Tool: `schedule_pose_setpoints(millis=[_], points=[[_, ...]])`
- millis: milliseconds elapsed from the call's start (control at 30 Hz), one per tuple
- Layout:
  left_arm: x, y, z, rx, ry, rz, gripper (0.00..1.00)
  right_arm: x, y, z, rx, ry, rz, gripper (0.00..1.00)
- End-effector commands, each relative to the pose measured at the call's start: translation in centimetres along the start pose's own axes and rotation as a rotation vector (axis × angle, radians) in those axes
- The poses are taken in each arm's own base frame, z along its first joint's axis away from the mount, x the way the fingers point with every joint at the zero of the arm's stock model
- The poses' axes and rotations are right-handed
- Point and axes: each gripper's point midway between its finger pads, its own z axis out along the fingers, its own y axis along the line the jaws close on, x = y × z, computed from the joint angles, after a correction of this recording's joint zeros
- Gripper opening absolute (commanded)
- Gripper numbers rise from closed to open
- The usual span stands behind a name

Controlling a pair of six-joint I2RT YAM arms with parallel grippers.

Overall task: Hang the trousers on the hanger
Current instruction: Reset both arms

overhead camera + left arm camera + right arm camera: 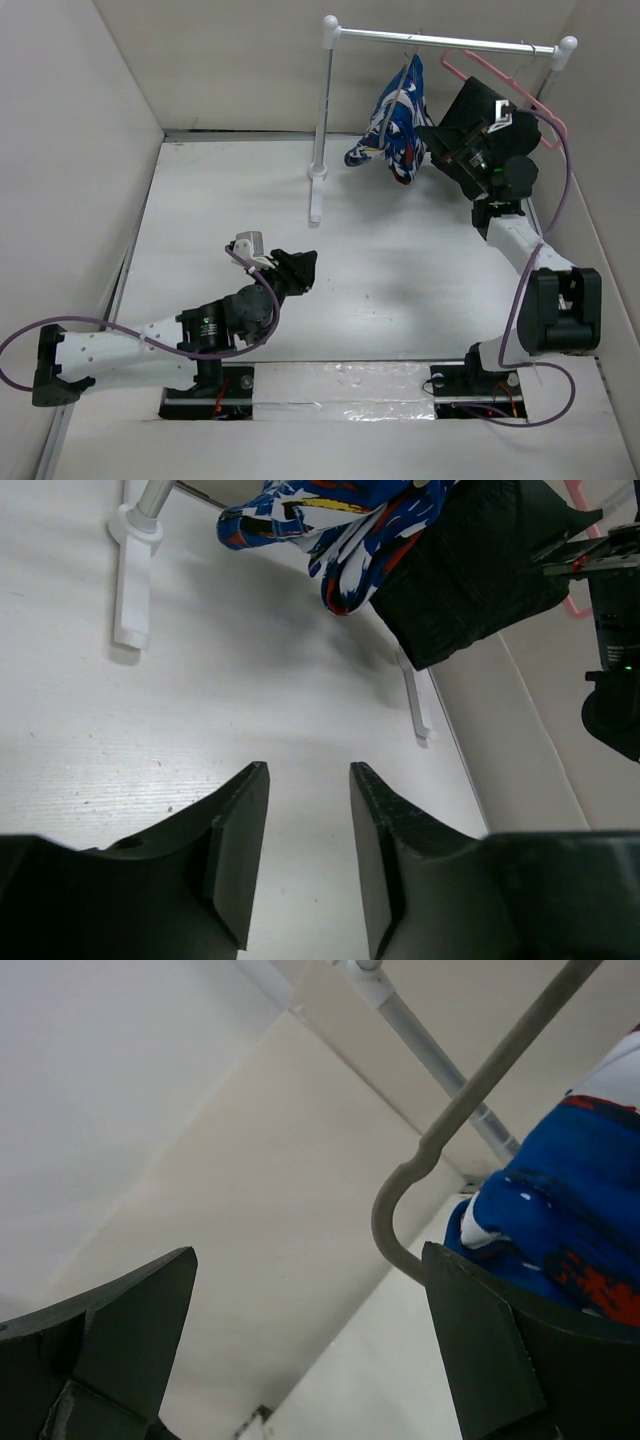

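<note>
Closest to my base, my left gripper (308,770) hovers well above the white table (380,270). Its fingers (240,830) stand partway apart with a narrow gap, and only bare tabletop shows between them. It holds nothing and touches nothing.

Farther out and higher, my right gripper (308,1250) is raised to the clothes rack with its fingers spread wide. Nothing is clamped in that gap. The curved grey frame of the hanger (440,1130) passes just beside the finger (490,1360) on the right of the wrist view. The blue, white and red trousers (560,1190) bunch right behind that finger; I cannot tell whether the cloth touches it.

The trousers are draped over the hanger, which hangs from the rail (440,40) near its middle. Along the rail past my right wrist hangs a pink hanger (500,75).
</note>
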Motion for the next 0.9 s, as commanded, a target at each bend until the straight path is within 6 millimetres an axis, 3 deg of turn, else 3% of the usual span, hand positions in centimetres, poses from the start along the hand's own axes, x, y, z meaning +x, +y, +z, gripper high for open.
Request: schedule_pose_setpoints(millis=[0,33,67,100,133,167,200,233,267,300,367,433,500,600,633,700,867], points=[[-1.2,-1.6,-0.1,0.036,-0.009,-0.023,0.36,1.0,0.0,-0.7,0.066,0.023,-0.176,1.00],[-1.2,-1.6,-0.1,0.034,-0.009,-0.024,0.38,1.3,1.8,-0.9,0.041,0.029,-0.251,1.00],[-1.1,-1.7,-0.1,0.035,-0.008,-0.023,0.39,1.6,2.2,-1.4,0.043,0.040,-0.274,1.00],[-1.2,-1.8,-0.1,0.036,-0.009,-0.025,0.40,3.3,1.9,-2.1,0.061,0.076,-0.267,1.00],[-1.3,-2.0,-0.1,0.044,-0.011,-0.030,0.41,3.3,4.1,-2.8,0.033,0.072,-0.356,1.00],[-1.4,-2.1,-0.1,0.048,-0.013,-0.017,0.43,3.8,4.8,-3.3,0.034,0.080,-0.387,1.00],[-1.5,-2.2,-0.1,0.054,-0.014,-0.020,0.44,5.4,4.3,-4.3,0.074,0.128,-0.384,1.00],[-1.5,-2.3,-0.1,0.062,-0.009,-0.016,0.45,5.4,4.5,-5.0,0.089,0.139,-0.470,1.00],[-1.6,-2.3,-0.2,0.067,-0.012,-0.014,0.45,5.2,7.0,-6.0,0.075,0.119,-0.526,1.00],[-1.7,-2.3,-0.3,0.072,-0.013,-0.015,0.45,5.8,6.7,-7.3,0.128,0.150,-0.532,1.00],[-2.0,-1.8,-0.6,0.069,-0.021,-0.018,0.45,5.8,7.7,-9.2,0.161,0.151,-0.647,1.00],[-2.0,-0.7,-0.8,0.049,-0.021,-0.010,0.45,6.2,9.2,-12.3,0.225,0.154,-0.701,1.00],[-2.1,0.6,-1.2,0.029,-0.030,-0.046,0.46,6.4,8.9,-15.9,0.352,0.147,-0.735,1.00],[-1.5,3.1,-1.9,0.000,-0.024,-0.064,0.47,7.1,6.8,-19.6,0.503,0.141,-0.750,1.00],[-1.2,3.5,-2.1,0.002,-0.017,-0.075,0.47,7.0,7.4,-20.7,0.511,0.110,-0.773,1.00],[-0.8,4.5,-2.5,0.009,-0.011,-0.093,0.47,7.5,5.6,-22.5,0.595,0.123,-0.777,1.00],[0.1,6.2,-3.2,-0.006,0.025,-0.111,0.47,7.9,5.6,-22.9,0.592,0.092,-0.748,1.00]])
